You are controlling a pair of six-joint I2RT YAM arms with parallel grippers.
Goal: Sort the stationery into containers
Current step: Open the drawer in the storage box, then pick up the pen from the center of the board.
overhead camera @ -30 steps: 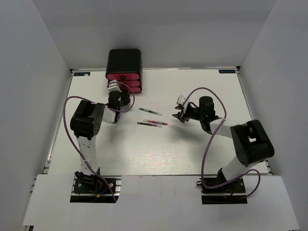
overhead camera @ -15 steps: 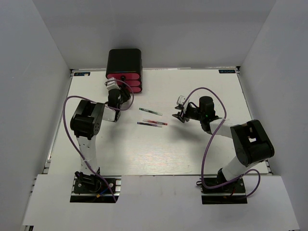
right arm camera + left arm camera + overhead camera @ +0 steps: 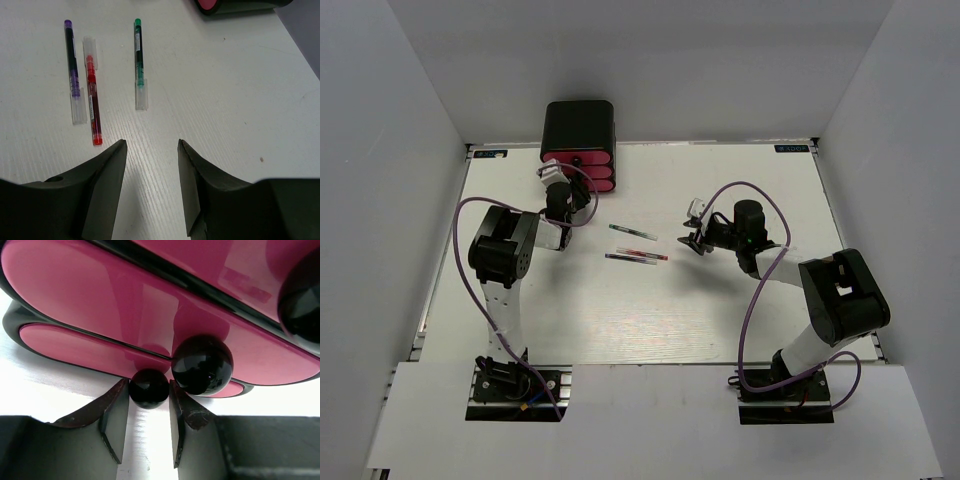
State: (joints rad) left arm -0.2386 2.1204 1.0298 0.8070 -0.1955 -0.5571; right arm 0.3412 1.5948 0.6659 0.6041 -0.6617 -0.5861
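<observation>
Lowest pink drawer of the black cabinet: its knob sits between the fingers of the left gripper, which touch its sides. In front of the cabinet, on the table, lie a green pen, a red pen and a purple pen. Farther from the cabinet is the right gripper, jaws spread and empty.

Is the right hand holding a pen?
No, the right hand is open and empty; three pens lie on the table ahead.
</observation>
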